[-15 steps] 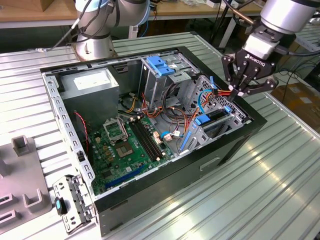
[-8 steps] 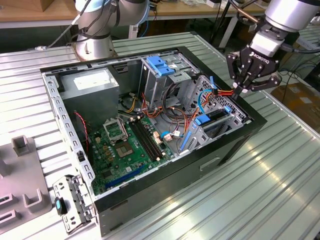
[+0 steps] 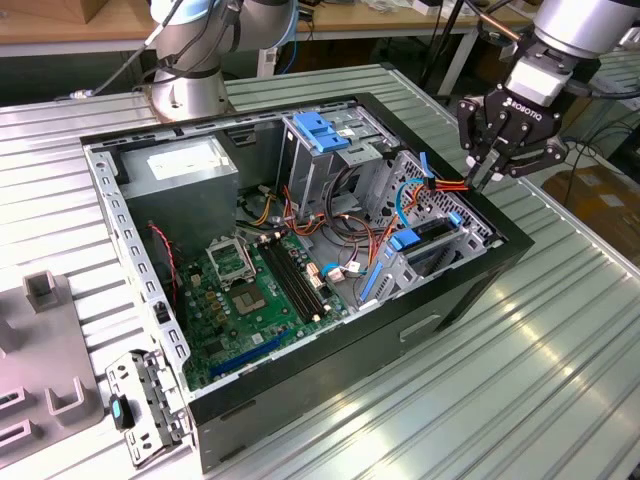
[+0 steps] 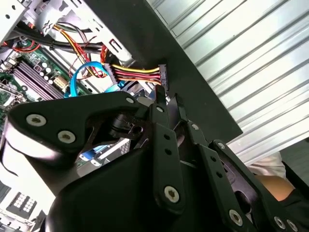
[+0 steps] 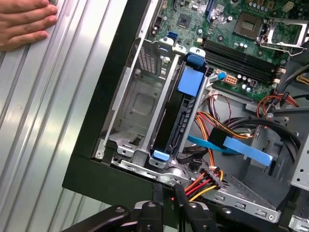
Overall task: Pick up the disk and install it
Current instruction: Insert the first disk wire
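The tool (image 3: 493,168) hangs over the corner of the open computer case (image 3: 470,285) that lies nearest the exterior view's right. Its two thin fingers (image 4: 166,104) point down and sit close together, tips almost touching. Whether they pinch anything is hard to tell. Right at the tips is a bunch of red, yellow and black wires (image 4: 135,73) that ends in a small black plug (image 4: 162,76). In the first wrist view the same wires (image 5: 205,181) run up to the tool (image 5: 166,191) at the edge of the case. The disk (image 5: 181,116) is just past the tool tips, inside the case. It stands on its edge in a metal bay (image 5: 133,104), and you can see its dark side and its blue plastic rail (image 5: 189,81). In the exterior view the disk (image 3: 425,245) sits below the tool, with blue tabs showing at its end. A flat blue cable (image 5: 236,147) lies beside the disk, close to the wires. Farther from the tool, across the case, is the green board (image 3: 250,295), and beyond that a grey box with a white sticker (image 3: 180,165). A metal cage with a blue top (image 3: 320,135) stands up in the case, well away from the tool. The case rests on a ribbed metal desk (image 3: 520,380). A person's hand (image 5: 26,21) lies flat on the desk beside the case, well apart from the tool.
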Controlling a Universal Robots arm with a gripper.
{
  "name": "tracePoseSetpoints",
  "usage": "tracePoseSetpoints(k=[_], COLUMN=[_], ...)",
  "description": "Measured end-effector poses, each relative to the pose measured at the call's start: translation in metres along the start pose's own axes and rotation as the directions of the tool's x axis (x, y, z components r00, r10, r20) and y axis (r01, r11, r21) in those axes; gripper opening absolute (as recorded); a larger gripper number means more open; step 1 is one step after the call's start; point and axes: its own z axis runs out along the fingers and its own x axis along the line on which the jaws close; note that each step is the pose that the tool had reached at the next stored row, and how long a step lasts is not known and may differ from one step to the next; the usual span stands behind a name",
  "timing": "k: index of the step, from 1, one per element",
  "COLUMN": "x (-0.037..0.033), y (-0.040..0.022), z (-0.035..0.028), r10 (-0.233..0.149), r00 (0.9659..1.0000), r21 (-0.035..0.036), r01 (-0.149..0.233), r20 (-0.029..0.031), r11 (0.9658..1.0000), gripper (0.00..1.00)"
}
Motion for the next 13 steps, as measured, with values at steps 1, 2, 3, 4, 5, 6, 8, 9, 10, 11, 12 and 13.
tracePoseSetpoints(k=[1,2,3,4,5,6,8,9,10,11,12,13], x=[0.0,-0.0001,-0.0001,0.0,0.0,0.0001,0.0001,0.0001,0.0002,0.0003,0.0003,0.0003], y=[-0.0012,-0.0018,-0.0028,-0.003,-0.0031,-0.0033,-0.0034,-0.0035,-0.0035,-0.0037,-0.0039,-0.0042], z=[0.0,0.0,-0.0001,-0.0001,-0.0001,0.0,0.0003,0.0004,0.0006,0.0007,0.0009,0.0012], r10=[-0.005,-0.01,-0.023,-0.038,-0.058,-0.093,-0.137,-0.167,-0.195,-0.212,-0.224,-0.237], r00=[1.0,1.0,0.9997,0.9993,0.9983,0.9957,0.9906,0.986,0.9807,0.9772,0.9746,0.9716], r21=[0.0,0.0001,0.0003,0.0005,0.0008,0.0012,0.0018,0.0021,0.0025,0.0027,0.0028,0.003], r01=[0.005,0.01,0.023,0.038,0.058,0.093,0.137,0.167,0.195,0.212,0.224,0.237], r20=[-0.0001,-0.0001,-0.0006,-0.0009,-0.0014,-0.0021,-0.003,-0.0037,-0.0043,-0.0047,-0.005,-0.0052], r11=[1.0,1.0,0.9997,0.9993,0.9983,0.9957,0.9906,0.986,0.9807,0.9772,0.9746,0.9716], gripper=[0.24,0.24,0.24,0.24,0.24,0.24,0.24,0.24,0.24,0.24,0.25,0.25])
